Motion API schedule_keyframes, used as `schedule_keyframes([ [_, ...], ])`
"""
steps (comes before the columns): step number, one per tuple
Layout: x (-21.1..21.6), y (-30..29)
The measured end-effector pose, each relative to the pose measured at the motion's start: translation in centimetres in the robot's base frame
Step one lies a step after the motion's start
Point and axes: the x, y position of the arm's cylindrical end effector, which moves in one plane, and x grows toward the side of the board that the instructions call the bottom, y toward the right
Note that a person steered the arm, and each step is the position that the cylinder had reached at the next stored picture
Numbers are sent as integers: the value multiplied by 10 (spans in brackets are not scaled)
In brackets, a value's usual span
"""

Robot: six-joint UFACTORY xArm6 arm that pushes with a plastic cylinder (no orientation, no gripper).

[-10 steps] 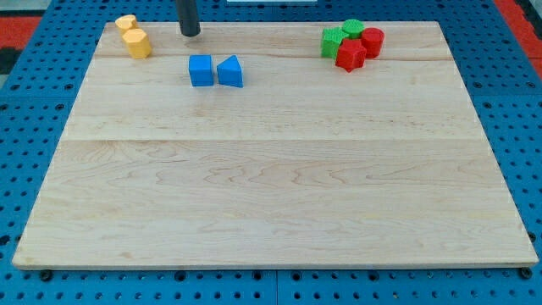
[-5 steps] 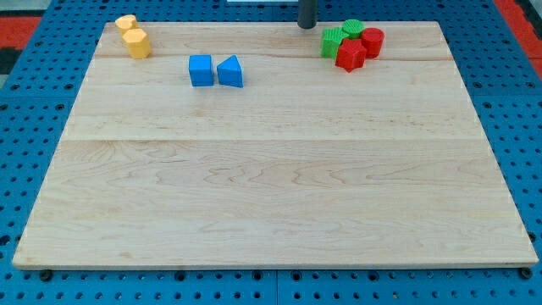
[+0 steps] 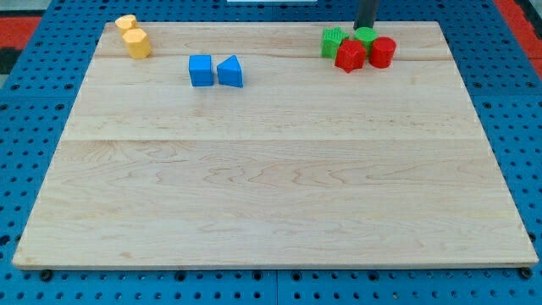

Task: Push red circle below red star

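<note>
Red circle [image 3: 382, 52] sits near the worktop's [image 3: 271, 169] top-right corner, touching the red star [image 3: 349, 55] on that star's right. Green blocks [image 3: 334, 41] lie just behind both. My tip [image 3: 365, 28] stands at the top edge, directly behind the cluster. No pincer is fitted. Blue blocks [image 3: 201, 70] and yellow blocks [image 3: 135, 42] lie well apart at top left.

Tip sweeps right along the top edge and reaches the red-green cluster!

The tip [image 3: 365, 28] has run from above the blue blocks to just behind the green circle [image 3: 365, 36], and the cluster has given way: the red circle [image 3: 382, 52] has slid down and right, now just right of the red star [image 3: 350, 55], and the green circle has dropped a little.
</note>
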Motion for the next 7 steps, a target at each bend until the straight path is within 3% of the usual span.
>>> schedule_keyframes([
  [2,0,4],
  [4,0,92],
  [7,43,27],
])
